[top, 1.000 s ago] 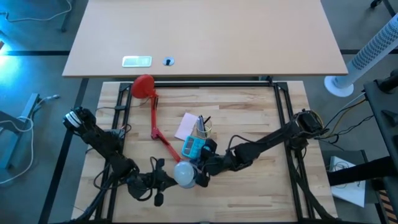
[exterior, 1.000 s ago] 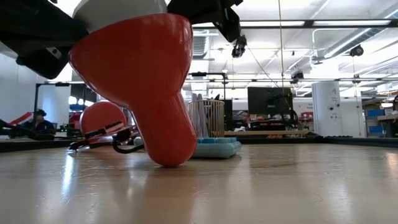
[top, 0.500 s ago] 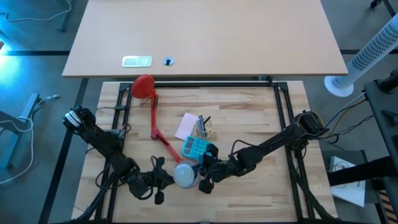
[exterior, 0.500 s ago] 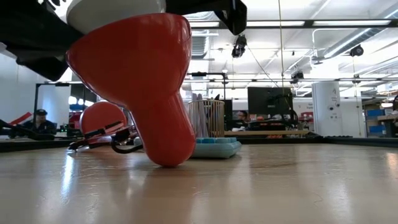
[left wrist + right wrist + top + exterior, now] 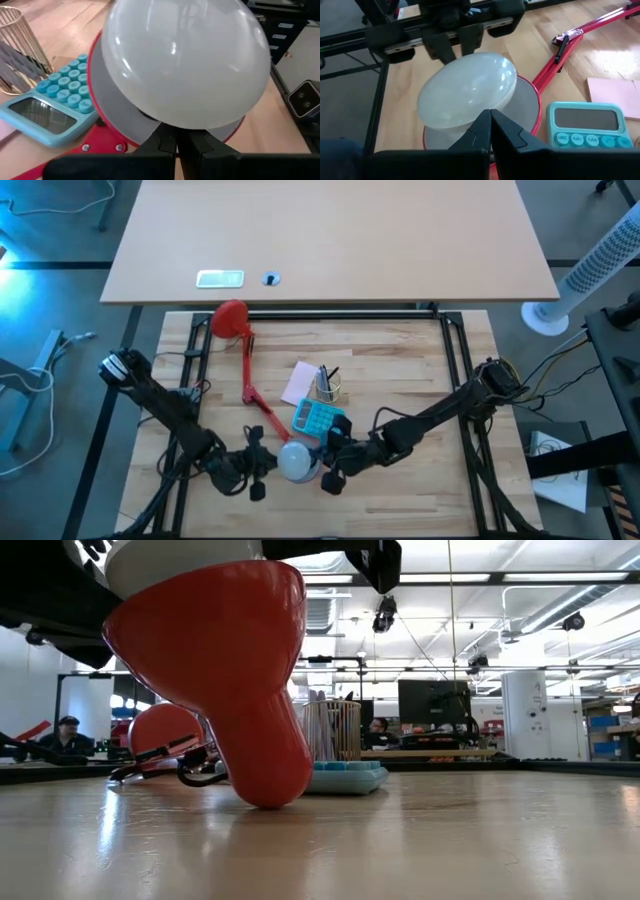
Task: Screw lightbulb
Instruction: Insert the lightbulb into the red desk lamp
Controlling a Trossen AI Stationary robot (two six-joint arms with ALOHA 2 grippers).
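Note:
The white lightbulb (image 5: 295,460) sits in the red lamp shade (image 5: 220,660). The shade stands tilted, its narrow neck (image 5: 268,790) on the table. A red jointed arm (image 5: 250,380) runs from it to the round red base (image 5: 230,318) at the far left. My left gripper (image 5: 262,464) is shut against the shade's left side. My right gripper (image 5: 322,468) is shut against its right side. In the left wrist view the bulb's dome (image 5: 187,60) fills the frame above my shut fingers. The screw base is hidden inside the shade. My left gripper meets the shade's rim (image 5: 135,142) with its shut fingertips, just under the bulb's dome, coming about level from the table's left. Whether the tips also touch the bulb, I cannot tell. My right gripper lays its shut fingertips against the bulb's lower edge (image 5: 465,122) where it meets the shade's rim (image 5: 530,120), coming from the table's right. The tips hide the exact spot.
A turquoise calculator (image 5: 312,418) lies right behind the shade. A wire pen cup (image 5: 327,388) and a pink note (image 5: 298,383) lie farther back. The wooden table (image 5: 400,510) has free room to the right and near. A second desk (image 5: 330,240) stands beyond.
My right gripper has gone toward the table's near edge along the shade's right side, its fingers staying shut. The bulb and shade stay between the two grippers.

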